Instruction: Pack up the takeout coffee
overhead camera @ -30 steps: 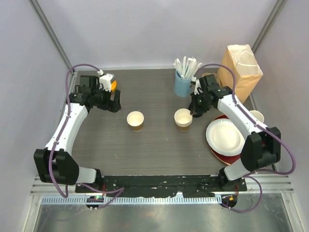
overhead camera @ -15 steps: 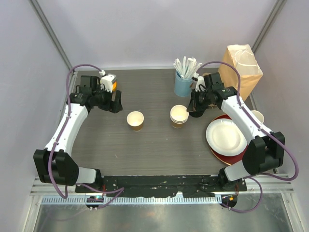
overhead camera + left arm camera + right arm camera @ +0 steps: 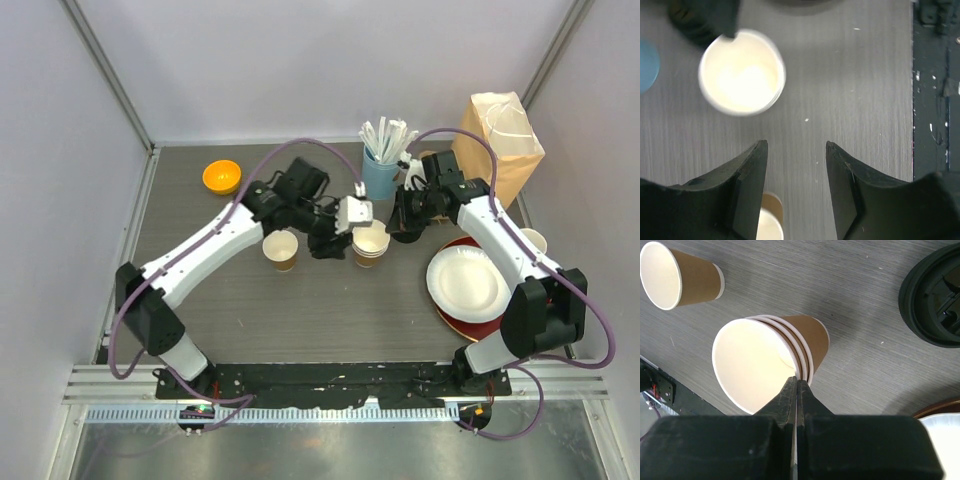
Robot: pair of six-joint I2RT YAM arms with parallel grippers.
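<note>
The right gripper [image 3: 796, 383] is pressed together on the near rim of a stack of three kraft paper cups [image 3: 760, 365], the paper wall being pinched between its fingers. The stack is found at mid-table, mouth upward with its long axis close to vertical, and only a white interior is seen in the top cup. The left gripper [image 3: 796, 150] is held spread over bare table [image 3: 300, 310], nothing being caught between its fingers. It hangs between the stack and a single kraft cup [image 3: 670, 275], which stands upright, open and unlidded. A black plastic lid [image 3: 932, 300] is laid flat near the stack. White wrapped straws [image 3: 385, 135] are held upright in a light-blue cup [image 3: 378, 182] behind.
</note>
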